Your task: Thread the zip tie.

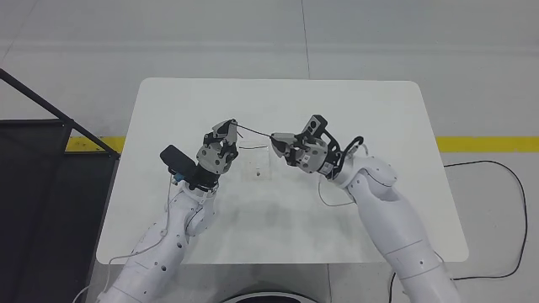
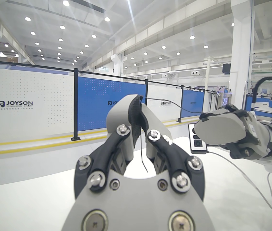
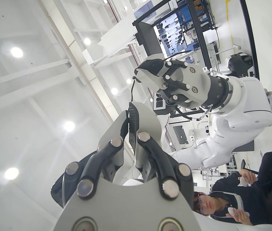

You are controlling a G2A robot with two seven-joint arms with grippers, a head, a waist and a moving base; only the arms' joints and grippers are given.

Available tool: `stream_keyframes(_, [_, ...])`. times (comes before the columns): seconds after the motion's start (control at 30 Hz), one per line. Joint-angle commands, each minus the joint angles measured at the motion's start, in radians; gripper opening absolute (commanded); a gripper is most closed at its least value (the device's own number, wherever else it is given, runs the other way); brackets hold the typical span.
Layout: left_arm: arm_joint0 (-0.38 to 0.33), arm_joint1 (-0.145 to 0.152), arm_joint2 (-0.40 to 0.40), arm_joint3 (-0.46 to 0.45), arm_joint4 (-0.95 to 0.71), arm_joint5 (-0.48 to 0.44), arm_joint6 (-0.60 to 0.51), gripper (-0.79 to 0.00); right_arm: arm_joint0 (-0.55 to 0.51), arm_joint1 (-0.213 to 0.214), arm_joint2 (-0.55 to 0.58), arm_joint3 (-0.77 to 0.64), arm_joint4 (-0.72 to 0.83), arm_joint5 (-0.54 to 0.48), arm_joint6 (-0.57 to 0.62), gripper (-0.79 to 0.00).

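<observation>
I am clamping my grey, black-padded left gripper [image 2: 139, 111] on the thin black plastic zip tie [image 2: 141, 145]. The tie is hanging in the air above the middle of the white, round-cornered table [image 1: 379, 118] and stretching across to my matching right gripper [image 3: 131, 115], which is pinching the far end (a loose tail is dangling below my left pads).

The risk I am weighing most is the strap slipping or twisting. It is narrow and looks smooth, and both pinches are sitting right at the fingertips, so any pull along its length could be dragging it free and dropping it onto the table. If I am bringing the ends together off-line, the tip could be missing the slot and buckling. I cannot make out the head itself.

Room is looking generous: both grippers are working well apart from every table edge, and the black panel [image 1: 34, 185] is standing beyond the table's left side.
</observation>
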Motion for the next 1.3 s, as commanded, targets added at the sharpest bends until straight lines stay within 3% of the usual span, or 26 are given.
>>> stream_keyframes(0.0, [0.000, 0.000, 0.000, 0.000, 0.000, 0.000, 0.000, -0.785, 0.001, 0.000, 0.000, 0.000, 0.001, 0.000, -0.002, -0.785])
stream_keyframes(1.27, [0.000, 0.000, 0.000, 0.000, 0.000, 0.000, 0.000, -0.785, 0.007, -0.005, -0.001, 0.011, 0.014, 0.001, -0.004, -0.785])
